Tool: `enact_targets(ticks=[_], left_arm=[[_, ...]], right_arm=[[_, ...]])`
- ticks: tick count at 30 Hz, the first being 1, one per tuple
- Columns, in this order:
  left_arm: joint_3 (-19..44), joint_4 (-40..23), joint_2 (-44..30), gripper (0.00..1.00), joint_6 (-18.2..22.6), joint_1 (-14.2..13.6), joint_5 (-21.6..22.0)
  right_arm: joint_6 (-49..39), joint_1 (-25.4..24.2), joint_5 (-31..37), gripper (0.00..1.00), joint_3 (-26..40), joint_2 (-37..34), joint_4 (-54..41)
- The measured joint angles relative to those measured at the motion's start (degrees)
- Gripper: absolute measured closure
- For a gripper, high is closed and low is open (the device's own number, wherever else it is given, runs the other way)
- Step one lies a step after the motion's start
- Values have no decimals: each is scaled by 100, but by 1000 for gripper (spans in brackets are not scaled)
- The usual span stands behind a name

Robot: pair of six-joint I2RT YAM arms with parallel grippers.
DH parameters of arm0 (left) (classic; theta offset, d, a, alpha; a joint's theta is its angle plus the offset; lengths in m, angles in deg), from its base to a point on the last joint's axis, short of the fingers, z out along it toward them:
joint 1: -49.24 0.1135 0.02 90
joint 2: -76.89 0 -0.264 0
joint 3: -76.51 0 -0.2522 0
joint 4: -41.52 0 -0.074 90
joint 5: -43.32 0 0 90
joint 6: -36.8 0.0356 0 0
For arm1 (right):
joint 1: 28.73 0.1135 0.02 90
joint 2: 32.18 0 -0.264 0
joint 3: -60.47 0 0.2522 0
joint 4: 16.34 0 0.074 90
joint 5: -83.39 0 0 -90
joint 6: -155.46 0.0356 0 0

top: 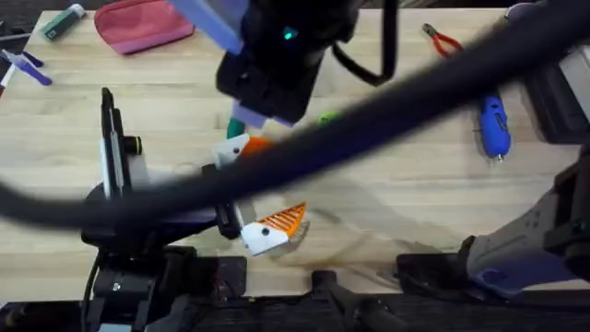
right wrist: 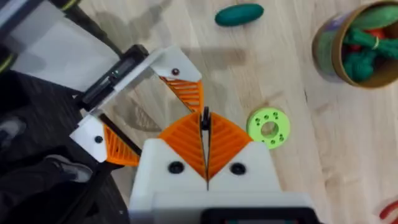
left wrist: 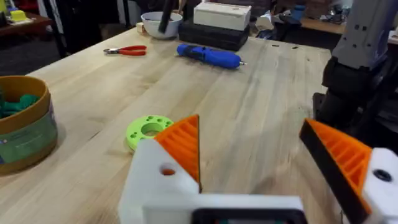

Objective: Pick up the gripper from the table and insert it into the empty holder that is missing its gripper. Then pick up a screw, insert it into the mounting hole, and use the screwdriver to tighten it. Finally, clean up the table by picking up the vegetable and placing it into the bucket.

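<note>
Vegetable (right wrist: 239,14) lies on table, outside bucket (right wrist: 357,46).

My left hand (left wrist: 249,162) wears white blocky mounts, each with a dark screw hole, tipped by orange ribbed wedges. My right hand (right wrist: 205,146) matches. Overhead, black arm links, a thick black cable (top: 369,129) and a green indicator light (top: 289,35).
</note>
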Motion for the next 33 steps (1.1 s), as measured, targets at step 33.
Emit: enact_targets(ticks=[33], left_arm=[[0,0,0,15,0,0,0]], right_arm=[[-2155,428,0,991,-65,-414,173]])
